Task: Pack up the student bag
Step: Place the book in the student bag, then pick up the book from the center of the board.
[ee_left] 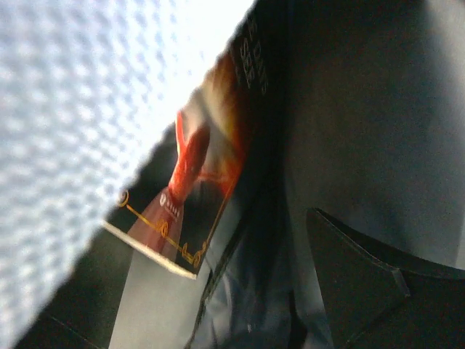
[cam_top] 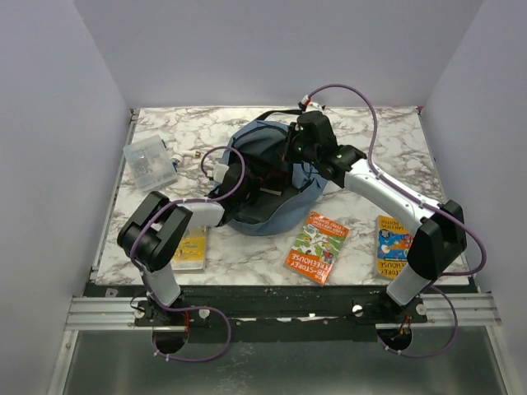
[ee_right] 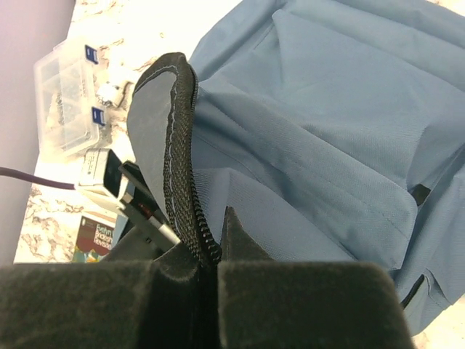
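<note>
Your right jaws clamp the zipper rim of the woven blue student bag (ee_right: pixel 327 109); left jaws apart inside.

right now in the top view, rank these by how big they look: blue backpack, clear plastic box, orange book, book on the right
1. student bag, by far
2. orange book
3. clear plastic box and book on the right: about alike; the right arm hides part of that book
</note>
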Robot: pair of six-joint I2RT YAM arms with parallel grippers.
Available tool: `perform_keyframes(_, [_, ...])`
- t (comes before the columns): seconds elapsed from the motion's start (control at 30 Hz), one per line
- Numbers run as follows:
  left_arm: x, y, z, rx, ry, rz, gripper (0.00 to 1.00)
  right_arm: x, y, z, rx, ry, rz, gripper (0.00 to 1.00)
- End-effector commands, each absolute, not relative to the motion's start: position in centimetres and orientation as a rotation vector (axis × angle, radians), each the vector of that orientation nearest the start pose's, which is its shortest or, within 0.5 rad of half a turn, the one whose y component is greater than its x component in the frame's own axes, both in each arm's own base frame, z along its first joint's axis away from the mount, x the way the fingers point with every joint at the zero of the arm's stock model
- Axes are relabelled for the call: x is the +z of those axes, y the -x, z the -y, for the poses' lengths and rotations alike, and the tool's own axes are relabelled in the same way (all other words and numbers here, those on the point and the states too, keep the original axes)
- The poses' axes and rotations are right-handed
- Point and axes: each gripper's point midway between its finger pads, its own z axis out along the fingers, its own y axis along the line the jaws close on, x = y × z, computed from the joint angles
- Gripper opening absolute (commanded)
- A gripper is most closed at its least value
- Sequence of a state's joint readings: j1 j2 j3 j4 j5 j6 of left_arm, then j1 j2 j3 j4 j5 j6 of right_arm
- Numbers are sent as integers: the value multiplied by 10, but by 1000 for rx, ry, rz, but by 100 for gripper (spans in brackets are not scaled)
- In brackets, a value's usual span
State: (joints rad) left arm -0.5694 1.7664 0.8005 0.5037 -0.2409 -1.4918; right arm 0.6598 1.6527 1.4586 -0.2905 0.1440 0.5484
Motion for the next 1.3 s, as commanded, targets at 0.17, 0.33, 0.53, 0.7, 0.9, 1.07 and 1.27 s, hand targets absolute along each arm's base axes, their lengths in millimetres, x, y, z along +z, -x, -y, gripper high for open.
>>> perform_keyframes(0.17, [128,-335,292,-1369,648,-2206,98,272,-417,-271,503,-44,-1980,1])
perform_keyframes(0.33, [133,-307,279,-1400,509,-2222,98,262,-422,-265,445,-28,-1995,1])
perform_keyframes(0.53, [177,-284,254,-1410,266,-2093,94,247,-424,-254,339,42,-2009,1])
perform_keyframes(0.7, [248,-260,227,-1450,63,-1937,97,232,-420,-244,268,85,-2031,33])
perform_keyframes(0.9, [266,-253,170,-1131,-7,-1982,98,218,-410,-257,320,196,-2093,49])
perform_keyframes(1.07, [204,-269,61,-435,337,-2215,98,231,-394,-267,416,211,-2074,64])
perform_keyframes(1.27, [155,-265,-15,-495,945,-2130,98,263,-359,-316,616,212,-2050,100])
